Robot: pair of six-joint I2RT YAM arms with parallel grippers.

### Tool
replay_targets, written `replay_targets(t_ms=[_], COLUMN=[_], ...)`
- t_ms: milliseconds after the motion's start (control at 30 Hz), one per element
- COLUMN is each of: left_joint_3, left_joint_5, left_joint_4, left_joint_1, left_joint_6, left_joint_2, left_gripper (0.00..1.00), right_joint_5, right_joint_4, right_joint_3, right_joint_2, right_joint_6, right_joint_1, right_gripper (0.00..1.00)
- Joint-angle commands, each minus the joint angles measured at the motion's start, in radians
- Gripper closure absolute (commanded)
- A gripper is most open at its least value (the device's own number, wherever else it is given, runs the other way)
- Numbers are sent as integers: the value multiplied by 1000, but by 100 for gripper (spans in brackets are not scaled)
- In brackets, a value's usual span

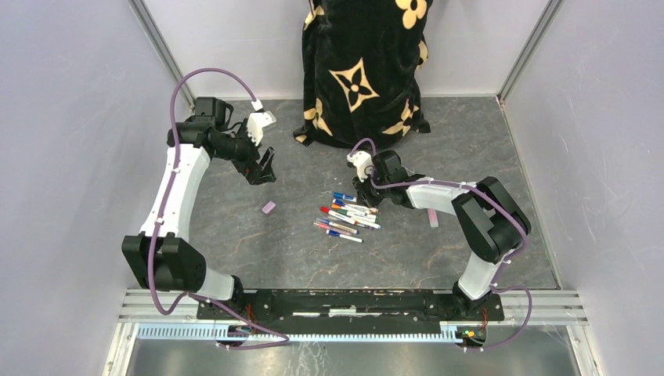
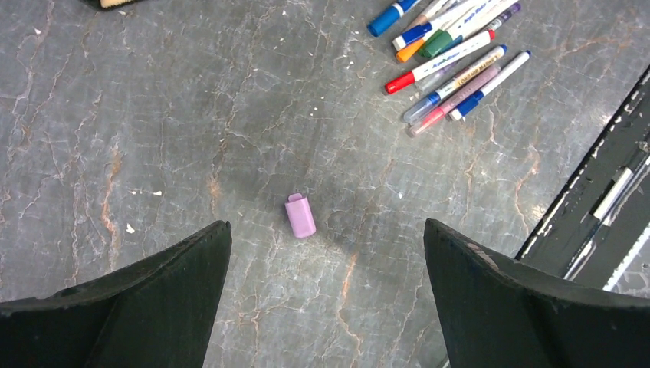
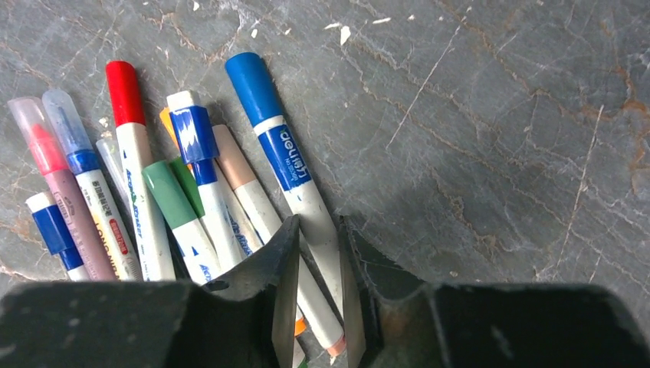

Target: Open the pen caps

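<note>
Several pens (image 1: 348,215) lie in a heap at mid table, most with white barrels and coloured caps on. My right gripper (image 1: 362,192) is down at the heap's far end. In the right wrist view it (image 3: 318,230) is shut on the white barrel of the blue-capped pen (image 3: 280,153); its blue cap (image 3: 249,80) is on. Red-, green- and blue-capped pens lie beside it. One loose pink cap (image 1: 268,207) lies left of the heap. My left gripper (image 1: 262,168) hovers open and empty above it, the cap (image 2: 300,216) showing between the fingers (image 2: 327,224).
A black cloth with gold flowers (image 1: 364,70) stands at the back. A small pink piece (image 1: 433,217) lies just in front of the right forearm. The black rail (image 1: 352,301) with the arm bases runs along the near edge. Grey walls close both sides.
</note>
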Motion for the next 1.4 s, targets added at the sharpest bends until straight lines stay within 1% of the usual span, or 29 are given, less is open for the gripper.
replay_targets(t_ms=[0, 67, 100, 200, 300, 367, 467, 633, 667, 733, 800, 833, 867, 1000, 1100, 1367], left_joint_3=[84, 109, 115, 109, 86, 74, 76, 104, 103, 87, 65, 53, 43, 35, 43, 39], left_joint_5=[47, 46, 49, 72, 106, 130, 181, 223, 227, 236, 242, 246, 251, 282, 280, 226], left_joint_4=[-104, -133, -139, -146, -147, -148, -160, -180, -180, -185, -192, -193, -194, -218, -246, -307], left_joint_1=[1, 3, 3, 2, 3, 3, 3, 2, 1, 1, 1, 1, 1, 0, -10, -100], left_joint_6=[87, 105, 110, 120, 138, 152, 180, 205, 210, 225, 260, 276, 294, 379, 468, 621], left_joint_2=[-5, 6, 9, 5, 1, 1, 3, 19, 21, 20, 15, 10, 6, -5, 2, 50], left_gripper=[0, 0, 0, 0, 0, 0, 0, 0, 0, 0, 0, 0, 0, 0, 0, 2], right_joint_5=[20, 36, 39, 42, 48, 50, 58, 77, 82, 86, 94, 95, 89, -5, -142, -498], right_joint_4=[49, 52, 52, 57, 70, 83, 118, 140, 138, 125, 96, 74, 53, -21, -93, -182], right_joint_3=[-3, -1, 2, 2, -11, -33, -81, -113, -108, -94, -51, -28, 0, 99, 159, 195], right_joint_2=[23, 28, 30, 33, 28, 23, 19, 31, 34, 23, 3, -9, -24, -91, -130, -179], right_joint_6=[-14, -13, -14, -12, -10, -10, 1, 12, 9, 2, -8, -11, -11, 14, 37, 57], right_joint_1=[2, 3, 2, 3, 4, 7, 16, 33, 35, 35, 34, 35, 34, 35, 38, 80], right_gripper=[76, 83, 84, 87, 87, 83, 74, 73, 74, 82, 96, 100, 100, 100, 100, 100])
